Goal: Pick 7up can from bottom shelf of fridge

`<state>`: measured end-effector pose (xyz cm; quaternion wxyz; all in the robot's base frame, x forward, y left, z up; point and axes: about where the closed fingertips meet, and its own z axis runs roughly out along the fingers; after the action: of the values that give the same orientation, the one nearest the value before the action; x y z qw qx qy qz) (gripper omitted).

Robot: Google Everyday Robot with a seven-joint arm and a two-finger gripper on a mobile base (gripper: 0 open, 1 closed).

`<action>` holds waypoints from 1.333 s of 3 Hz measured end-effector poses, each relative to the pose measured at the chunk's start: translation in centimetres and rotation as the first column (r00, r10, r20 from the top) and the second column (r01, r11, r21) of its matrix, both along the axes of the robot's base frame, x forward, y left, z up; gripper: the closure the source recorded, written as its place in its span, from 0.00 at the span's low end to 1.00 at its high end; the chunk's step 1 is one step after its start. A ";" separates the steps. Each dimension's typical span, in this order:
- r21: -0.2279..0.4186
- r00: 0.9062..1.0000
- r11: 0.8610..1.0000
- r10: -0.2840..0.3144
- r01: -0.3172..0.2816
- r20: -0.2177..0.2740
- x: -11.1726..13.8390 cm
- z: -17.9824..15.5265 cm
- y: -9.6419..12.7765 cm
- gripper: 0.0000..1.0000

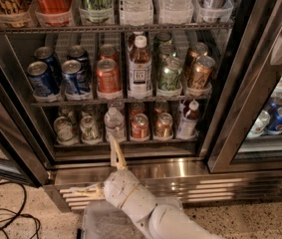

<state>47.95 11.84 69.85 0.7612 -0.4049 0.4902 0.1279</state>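
The gripper (86,165) hangs outside the fridge (240,98), low and left of centre, in front of the steel sill (180,168) under the bottom shelf (150,142). Its jaws are spread wide and hold nothing. One points up, its tip just above the shelf's front edge near the water bottle (114,125). The other points left across the grille (220,190). The white arm (130,200) comes in from the lower edge.

The 7up can (89,128) stands upright at the front edge of the bottom shelf, second lane from the left end, apart from the jaws. Its lettering cannot be read. Another pale can (63,130) stands just beside it, at the shelf's left end. The water bottle is on its other side. Further along the front edge come a red can (139,126), a copper can (163,125) and a white-capped bottle (188,120) at the right end. More cans stand behind this row.

On the rack above, blue cans (40,78) fill the left end and a tea bottle (140,68) stands at the middle.
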 end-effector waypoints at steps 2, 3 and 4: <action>0.161 0.955 0.976 -0.099 0.148 -0.279 2.3 -8.2 -0.3 0.00; 0.134 0.919 0.967 -0.156 0.216 -0.362 2.5 -9.3 0.3 0.00; 0.063 0.873 0.962 -0.212 0.265 -0.440 2.7 -9.1 0.2 0.08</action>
<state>50.60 12.08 60.74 0.6676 -0.2561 0.6832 0.1484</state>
